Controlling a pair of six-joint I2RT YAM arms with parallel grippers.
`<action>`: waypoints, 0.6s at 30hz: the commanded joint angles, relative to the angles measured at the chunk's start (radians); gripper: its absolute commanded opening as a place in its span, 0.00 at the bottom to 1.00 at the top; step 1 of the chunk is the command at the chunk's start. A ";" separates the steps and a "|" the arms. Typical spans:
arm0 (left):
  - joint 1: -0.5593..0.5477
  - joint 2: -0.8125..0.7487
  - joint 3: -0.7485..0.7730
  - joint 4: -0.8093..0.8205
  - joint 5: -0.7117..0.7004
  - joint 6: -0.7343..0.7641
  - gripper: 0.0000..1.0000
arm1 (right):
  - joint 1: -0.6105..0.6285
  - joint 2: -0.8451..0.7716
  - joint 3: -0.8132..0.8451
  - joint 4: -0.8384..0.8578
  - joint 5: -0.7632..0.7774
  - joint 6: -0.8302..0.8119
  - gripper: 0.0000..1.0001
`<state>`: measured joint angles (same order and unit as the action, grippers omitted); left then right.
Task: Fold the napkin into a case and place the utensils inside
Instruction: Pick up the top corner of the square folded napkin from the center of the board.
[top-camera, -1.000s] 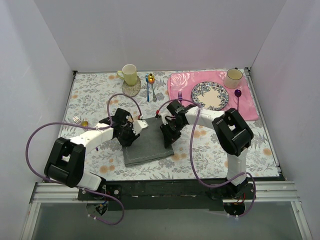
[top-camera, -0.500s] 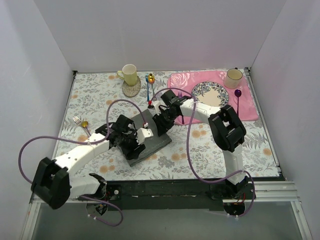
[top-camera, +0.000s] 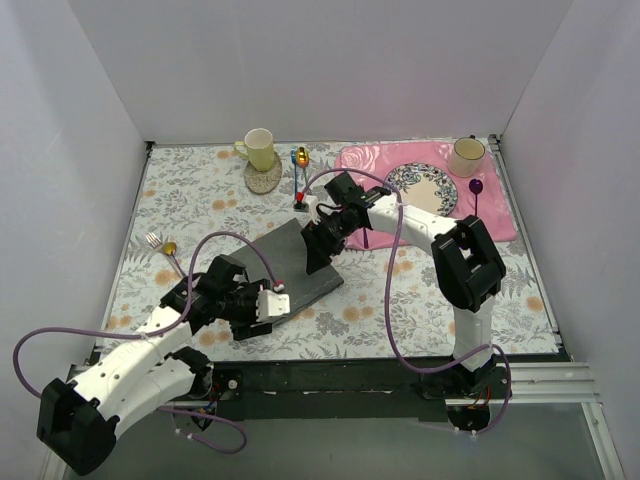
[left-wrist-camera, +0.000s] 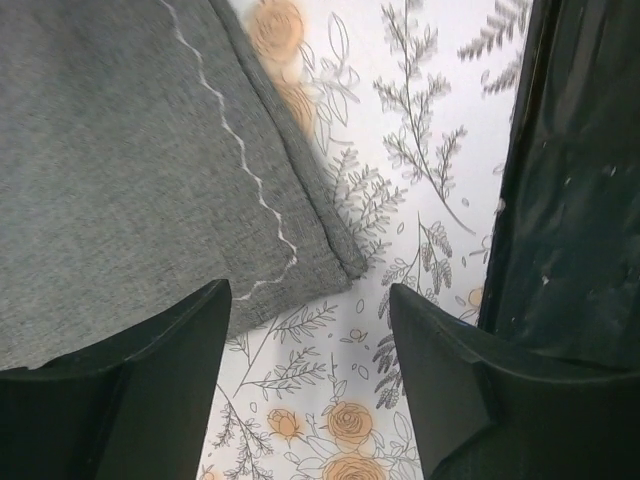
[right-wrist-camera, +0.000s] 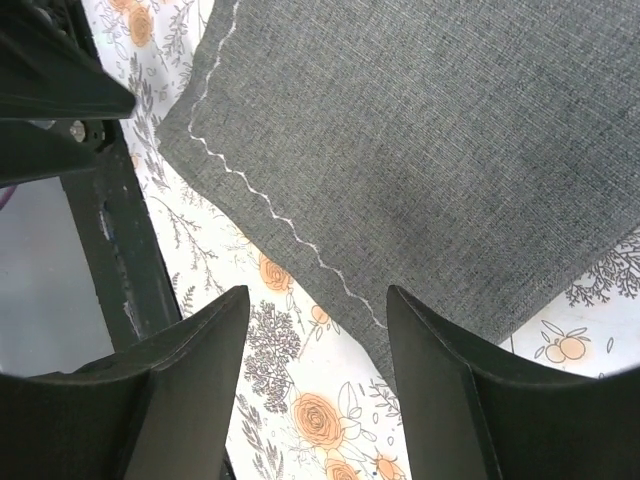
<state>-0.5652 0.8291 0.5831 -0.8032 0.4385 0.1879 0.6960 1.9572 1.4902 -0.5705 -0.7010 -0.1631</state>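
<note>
The dark grey napkin (top-camera: 298, 272) lies folded flat on the floral cloth at the centre; its stitched corner shows in the left wrist view (left-wrist-camera: 120, 180) and its stitched edge in the right wrist view (right-wrist-camera: 420, 130). My left gripper (top-camera: 252, 318) is open and empty just past the napkin's near-left corner (left-wrist-camera: 310, 400). My right gripper (top-camera: 316, 256) is open and empty above the napkin's far right part (right-wrist-camera: 318, 400). The small silver fork (top-camera: 153, 239) and the gold-to-purple spoon (top-camera: 170, 248) lie at the far left, apart from both grippers.
A yellow mug (top-camera: 260, 148) stands on a coaster at the back. A blue-handled spoon (top-camera: 300, 160) lies beside it. The pink placemat (top-camera: 500, 215) holds a plate (top-camera: 419, 191), a cup (top-camera: 466, 155), a purple fork (top-camera: 360, 192) and a purple spoon (top-camera: 476, 190). A black front rail (left-wrist-camera: 570, 200) edges the table.
My left arm has drawn back toward the near left, off the napkin. My right gripper has moved toward the far edge of the napkin. The napkin now lies flatter and further back.
</note>
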 joint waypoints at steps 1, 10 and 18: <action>0.005 0.019 -0.045 0.027 -0.033 0.137 0.61 | -0.003 0.003 0.001 0.030 -0.052 0.040 0.65; 0.004 0.041 -0.085 0.042 -0.066 0.297 0.54 | -0.006 0.037 0.041 0.014 -0.045 0.051 0.66; 0.004 0.064 -0.092 0.011 -0.049 0.372 0.47 | -0.020 0.046 0.042 0.015 -0.035 0.059 0.66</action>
<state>-0.5652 0.8936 0.5018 -0.8009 0.3809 0.4942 0.6888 2.0033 1.4914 -0.5671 -0.7212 -0.1127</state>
